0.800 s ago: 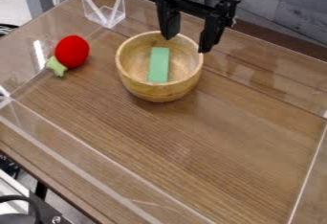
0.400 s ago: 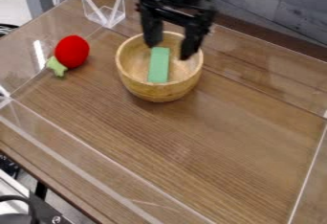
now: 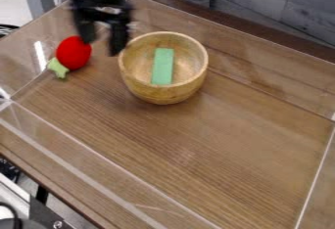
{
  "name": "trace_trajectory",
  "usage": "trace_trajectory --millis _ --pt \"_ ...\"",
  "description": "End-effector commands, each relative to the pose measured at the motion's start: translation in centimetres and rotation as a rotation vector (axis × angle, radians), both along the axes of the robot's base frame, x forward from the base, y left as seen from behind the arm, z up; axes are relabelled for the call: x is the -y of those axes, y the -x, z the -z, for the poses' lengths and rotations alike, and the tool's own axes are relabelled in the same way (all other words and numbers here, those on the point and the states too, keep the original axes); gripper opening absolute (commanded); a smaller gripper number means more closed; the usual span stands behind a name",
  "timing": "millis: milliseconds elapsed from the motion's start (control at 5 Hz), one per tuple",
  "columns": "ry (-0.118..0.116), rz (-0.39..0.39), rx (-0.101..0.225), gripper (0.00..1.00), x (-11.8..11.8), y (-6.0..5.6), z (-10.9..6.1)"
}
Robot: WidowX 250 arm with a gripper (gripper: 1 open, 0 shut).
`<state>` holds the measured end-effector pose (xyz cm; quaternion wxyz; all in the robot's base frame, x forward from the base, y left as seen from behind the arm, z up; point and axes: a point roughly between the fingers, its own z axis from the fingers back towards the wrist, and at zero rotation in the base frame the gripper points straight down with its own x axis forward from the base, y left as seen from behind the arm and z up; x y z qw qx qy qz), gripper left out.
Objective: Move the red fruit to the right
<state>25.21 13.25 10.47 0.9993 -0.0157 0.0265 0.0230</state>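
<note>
The red fruit [image 3: 71, 54], a small bright-red toy with a light green leafy cap at its lower left, lies on the wooden table [image 3: 183, 145] near the left edge. My black gripper [image 3: 100, 37] hangs just above and to the right of it, pointing down, its two fingers spread apart with nothing between them. It looks blurred from motion. The left finger [image 3: 82, 29] stands right above the fruit; I cannot tell whether it touches it.
A wooden bowl [image 3: 164, 68] with a flat green rectangular block [image 3: 163, 65] inside stands right of the fruit. Clear acrylic walls [image 3: 39, 135] ring the table. A small clear stand is partly hidden behind the gripper at the back left.
The gripper has swept left from above the bowl's back rim to a spot over the red fruit, staying open. The fruit, bowl and block have not moved.
</note>
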Motion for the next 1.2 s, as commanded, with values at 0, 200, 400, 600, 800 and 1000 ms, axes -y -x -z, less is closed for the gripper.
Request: trace_trajectory --millis 0,200,400,600,800,1000 --pt "-0.022 0.011 0.061 1.00 -3.9 0.0 0.2" --pt "-0.011 0.002 0.081 1.00 -4.8 -1.0 1.2" --pt "-0.007 0.009 0.088 1.00 -5.4 -1.9 1.9" --pt "-0.007 -0.100 0.099 1.00 -6.1 -3.1 2.4" --pt "-0.016 -0.179 0.101 1.00 -6.7 -4.3 2.9" --pt "-0.026 -0.154 0.100 1.00 -6.2 -5.2 3.3"
